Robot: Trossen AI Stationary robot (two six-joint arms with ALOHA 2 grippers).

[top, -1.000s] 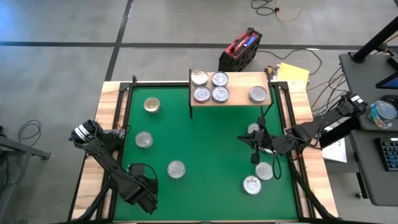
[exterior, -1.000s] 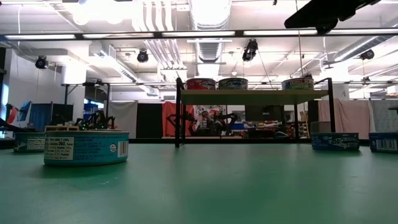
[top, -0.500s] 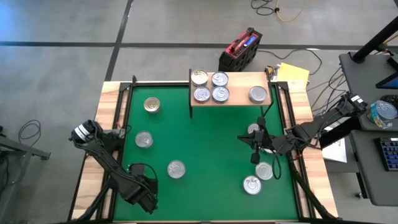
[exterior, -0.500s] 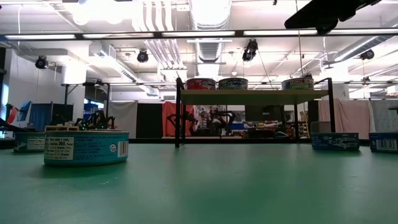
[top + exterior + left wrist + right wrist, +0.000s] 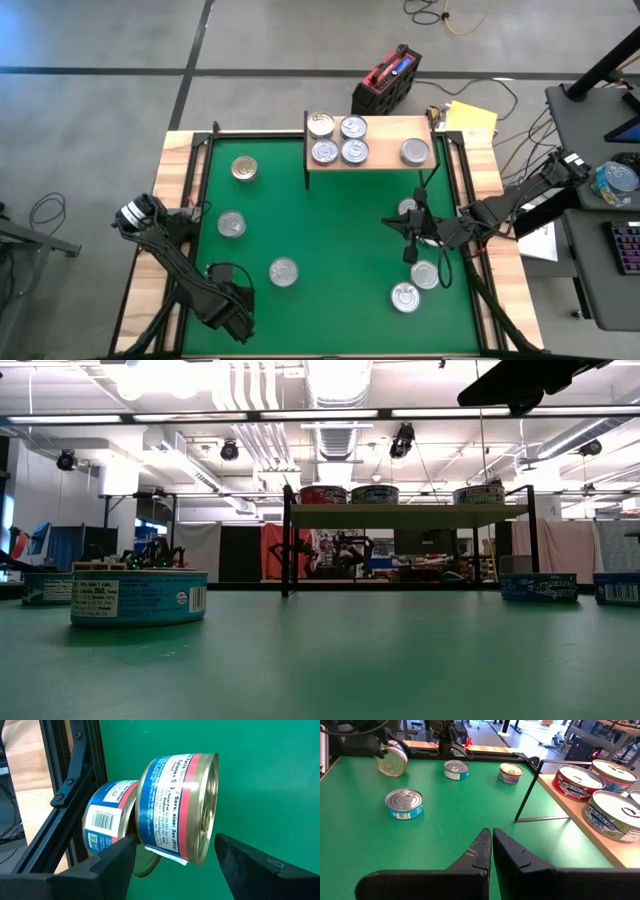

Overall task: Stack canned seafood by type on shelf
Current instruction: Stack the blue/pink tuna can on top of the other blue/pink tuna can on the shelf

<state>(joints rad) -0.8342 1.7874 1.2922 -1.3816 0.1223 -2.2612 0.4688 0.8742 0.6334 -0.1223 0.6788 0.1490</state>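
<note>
Sideways, a can (image 5: 177,807) sits between left claw (image 5: 175,857) fingers

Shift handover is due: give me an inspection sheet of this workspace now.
Surface: green mat in a wooden border; no spills seen.
Job's things: five cans on the shelf; loose cans on the mat.
Clutter: red-and-black case and yellow papers beyond the shelf.
Pincers: left pincer part open around tilted can, another can close behind; right pincer shut, empty, over the mat.
Cables: yellow cable and dark cable on the floor.
Surroundings: desk with keyboard to the right.
</note>
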